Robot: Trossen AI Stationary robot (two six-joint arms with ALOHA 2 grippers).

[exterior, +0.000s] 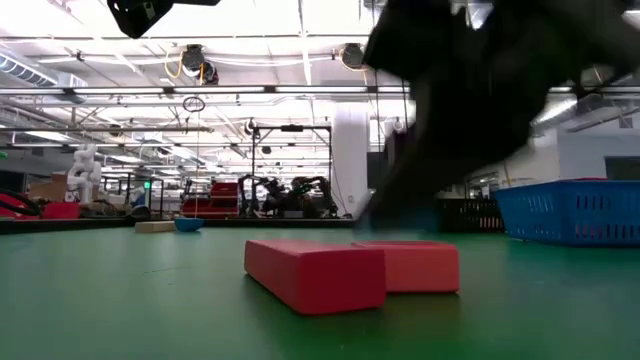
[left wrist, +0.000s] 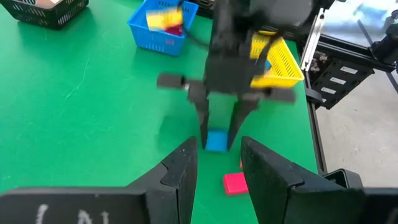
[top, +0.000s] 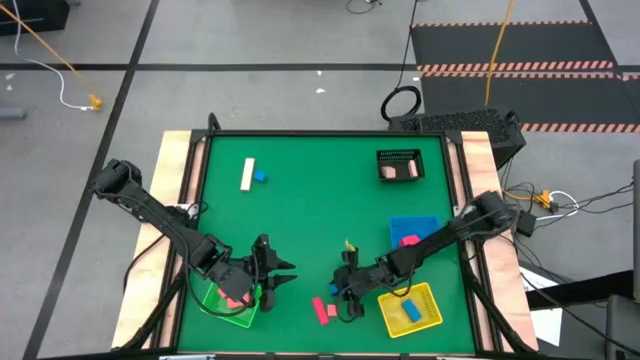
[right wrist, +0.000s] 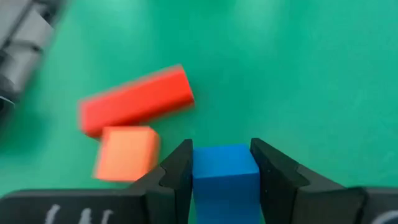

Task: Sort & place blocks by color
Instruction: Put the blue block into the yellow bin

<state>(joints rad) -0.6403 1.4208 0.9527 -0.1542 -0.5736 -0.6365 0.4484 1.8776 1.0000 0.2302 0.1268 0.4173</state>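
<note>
Nearest the front edge of the green table (top: 300, 200), the right gripper (top: 343, 290) is standing over the mat with its two fingers (right wrist: 177, 171) pressing both sides of a blue cube (right wrist: 225, 171), the jaws closed snugly on it. The left wrist view is showing the same cube (left wrist: 216, 140) sitting between those dark fingers, low over the mat. Just beside it, a red bar (right wrist: 135, 99) and a pink block (right wrist: 127, 152) are lying together on the table; in the low view the bar (exterior: 315, 272) is sitting in front, with the pink block (exterior: 420, 265) touching it behind.

To the left, the left gripper (top: 278, 272) is hovering by the green tray (top: 245, 315), which is holding pink pieces. Its fingers (left wrist: 180, 174) are showing a narrow gap with nothing between them, so it is resting nearly closed and empty.

To the right of the held cube, the yellow tray (top: 425, 322) is carrying a blue block (top: 410, 310). Behind it, the blue tray (top: 412, 226) is holding a pink block (top: 409, 241).

Farther back, a cream bar (top: 247, 174) is lying with a small blue cube (top: 260, 176) just beside it. At the far right corner, a black mesh basket (top: 399, 158) is holding tan blocks (top: 400, 172).
</note>
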